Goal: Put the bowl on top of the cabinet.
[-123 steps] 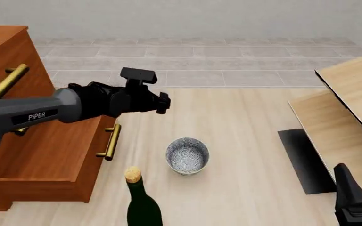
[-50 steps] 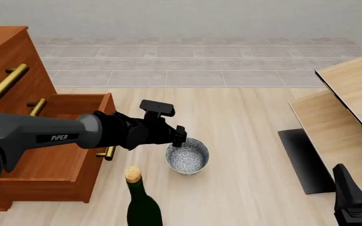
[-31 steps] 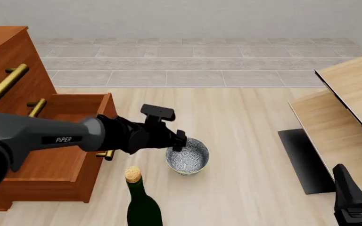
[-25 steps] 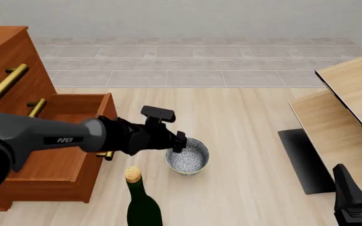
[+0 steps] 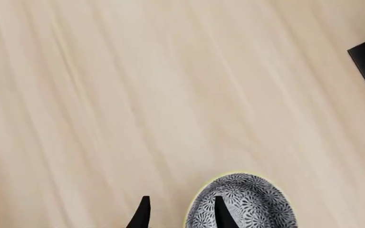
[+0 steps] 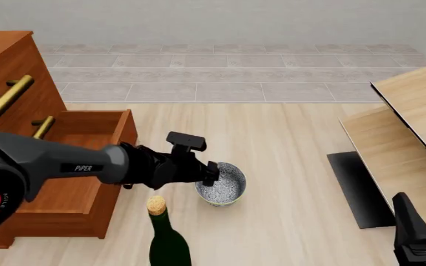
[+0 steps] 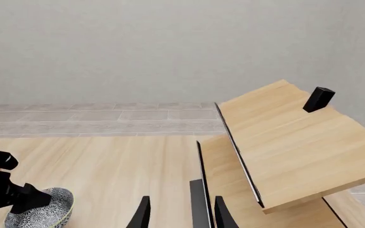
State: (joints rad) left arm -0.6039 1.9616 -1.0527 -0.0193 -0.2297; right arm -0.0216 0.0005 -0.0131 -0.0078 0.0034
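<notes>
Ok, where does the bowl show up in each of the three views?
Front view: bowl at lower centre, right at the left gripper.
Left wrist view: bowl at the bottom edge, one finger over its rim.
Right wrist view: bowl in the bottom-left corner.
Shared landmark: the black panel, also in both wrist views.

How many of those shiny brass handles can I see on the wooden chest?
3 show in the front view on the cabinet: one upper handle, one on the open drawer, and one mostly hidden behind the left arm. Others may lie out of frame.
</notes>
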